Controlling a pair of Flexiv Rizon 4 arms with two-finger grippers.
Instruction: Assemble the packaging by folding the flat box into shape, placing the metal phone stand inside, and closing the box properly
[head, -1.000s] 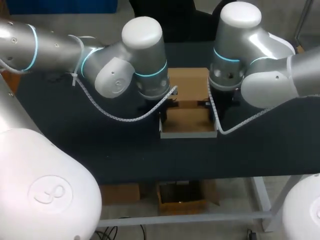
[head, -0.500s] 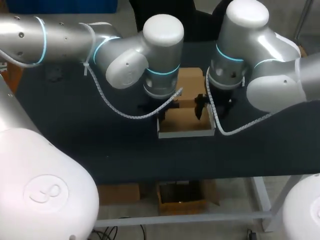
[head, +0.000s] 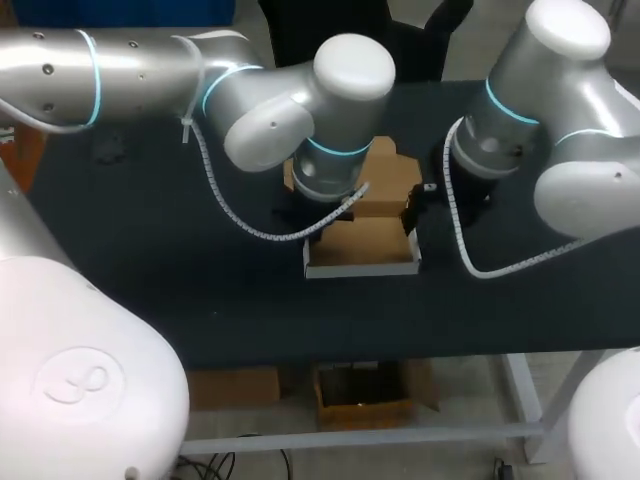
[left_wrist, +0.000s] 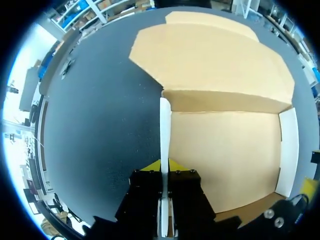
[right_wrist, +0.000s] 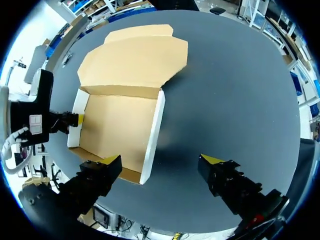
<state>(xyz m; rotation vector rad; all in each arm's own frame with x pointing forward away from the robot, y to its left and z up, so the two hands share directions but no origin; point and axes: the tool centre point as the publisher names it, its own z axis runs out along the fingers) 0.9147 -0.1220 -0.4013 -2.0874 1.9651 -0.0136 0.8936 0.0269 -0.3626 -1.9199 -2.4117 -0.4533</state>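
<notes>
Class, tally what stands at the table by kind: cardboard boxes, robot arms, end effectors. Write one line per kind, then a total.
Cardboard box: 1
Robot arms: 2 (left arm, right arm)
End effectors: 2 (left end effector, right end effector)
Total: 5

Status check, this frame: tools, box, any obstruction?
Left tool clamped on box side wall. Right tool open over opposite wall. Lid open flat, box empty. Nothing obstructing.
</notes>
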